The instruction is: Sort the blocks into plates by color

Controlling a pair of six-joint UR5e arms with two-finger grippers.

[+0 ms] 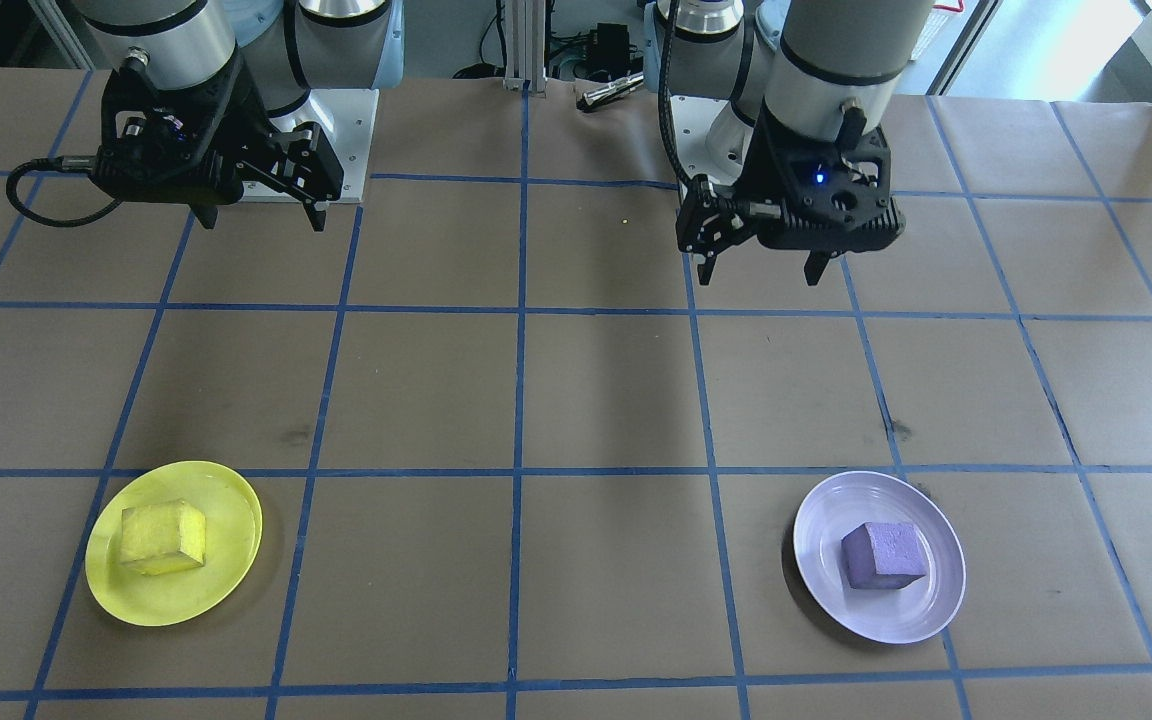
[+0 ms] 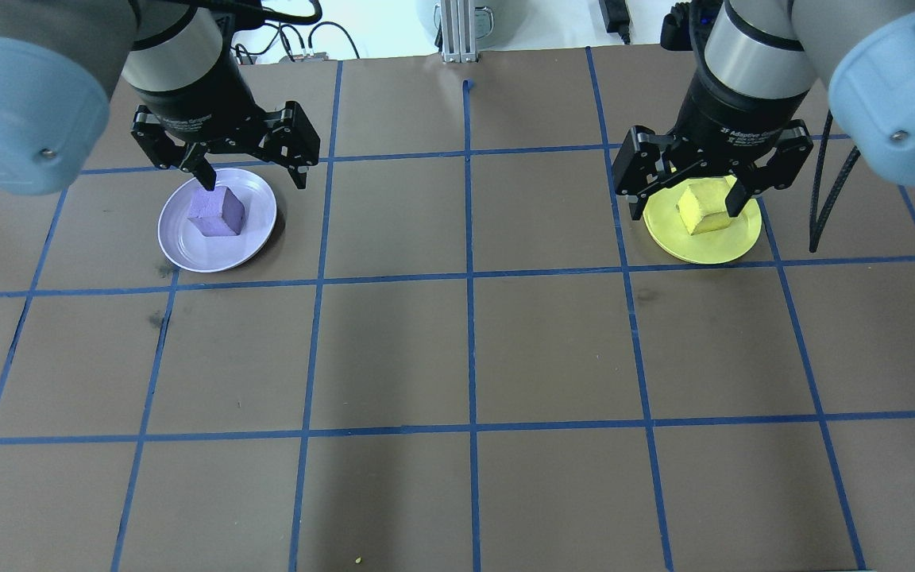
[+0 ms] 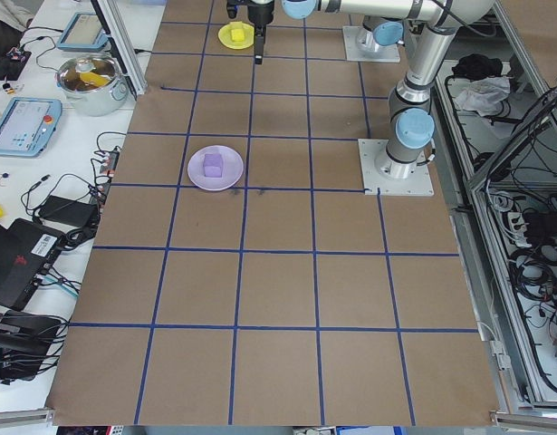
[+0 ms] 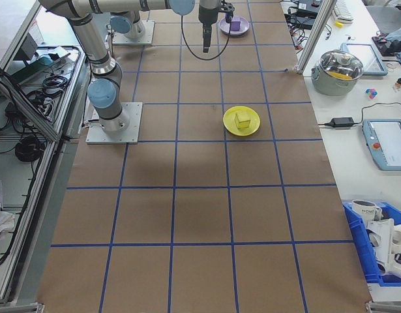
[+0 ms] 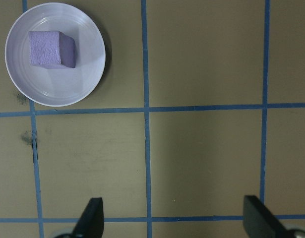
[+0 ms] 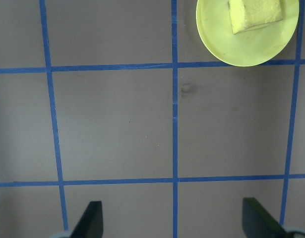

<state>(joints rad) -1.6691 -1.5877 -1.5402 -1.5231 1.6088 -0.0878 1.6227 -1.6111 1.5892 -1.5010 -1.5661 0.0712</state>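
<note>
Table (image 2: 465, 349) first: brown paper with a blue tape grid, wide under me. On my left side sits the lavender-white plate (image 2: 187, 250), and the purple block (image 2: 218, 213) rests inside it, toward the plate's far part. On my right, the yellow plate (image 2: 731, 242) carries the yellow block (image 2: 702, 208), upright and well within the rim. Both colours look matched, so I judge the sorting done and this step a clean retreat. My left gripper (image 1: 761, 268) hangs above the table on my side of its plate, jaws spread wide, nothing between them. My right gripper (image 1: 261, 215) does the same, spread and empty. To finish well, I'd lift straight up and draw back toward my bases, fingers left apart, staying off both rims so neither plate slides nor either block tips.
</note>
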